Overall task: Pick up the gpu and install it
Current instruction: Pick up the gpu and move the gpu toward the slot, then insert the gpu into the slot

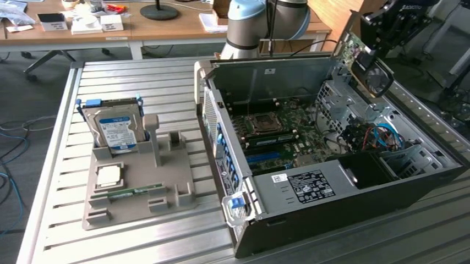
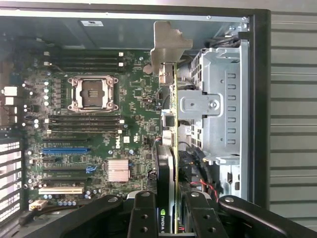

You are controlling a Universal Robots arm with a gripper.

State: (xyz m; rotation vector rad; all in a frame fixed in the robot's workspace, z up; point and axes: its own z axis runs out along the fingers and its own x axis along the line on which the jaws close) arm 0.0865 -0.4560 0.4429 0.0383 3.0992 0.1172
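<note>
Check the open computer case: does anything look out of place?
Only the gpu: it is clamped in the gripper above the case, near the drive cage, seated in no slot on the motherboard. Nothing looks damaged.

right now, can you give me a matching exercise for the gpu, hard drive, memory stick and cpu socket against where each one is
Things:
1. gpu
2. hard drive
3. memory stick
4. cpu socket

Places:
A. lying flat on the grey holder
B. on the motherboard inside the case
C. gripped in the claw above the open case
D. standing upright in the grey holder

Pairs: 1-C, 2-D, 3-A, 4-B
</note>
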